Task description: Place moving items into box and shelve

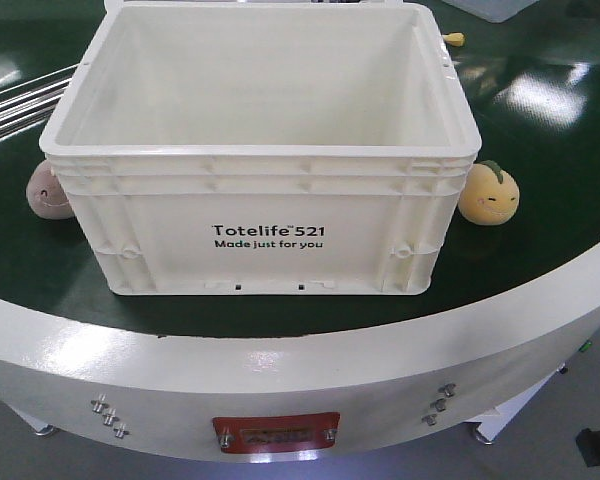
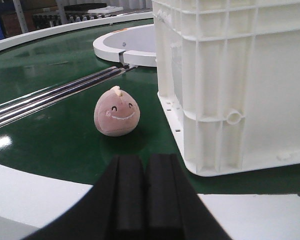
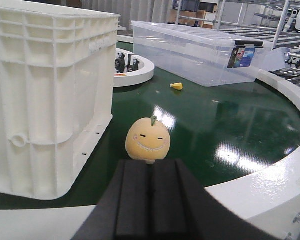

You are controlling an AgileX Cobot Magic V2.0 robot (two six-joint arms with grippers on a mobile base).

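- We see the large cream-white ribbed plastic tote (image 1: 160, 235) standing upright on the dark green round table (image 1: 540, 110).
- The pale pink-brown round plush toy (image 1: 48, 190) sits just beside its left wall.
- The yellow-orange plush toy with a green leaf top (image 1: 488, 192) sits just beside its right wall.
- Our left gripper (image 2: 146, 200) and right gripper (image 3: 150, 200) each face a toy, jaws clenched on nothing.

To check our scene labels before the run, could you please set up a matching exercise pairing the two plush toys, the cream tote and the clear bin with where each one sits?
1. pink-brown plush
2. yellow-orange plush
3. cream tote
4. clear lidded bin

A. farther back on the green surface
B. between the two plush toys
C. beside the tote, on the robot's left
D. beside the tote, on the robot's right

Pairs: 1-C, 2-D, 3-B, 4-A.
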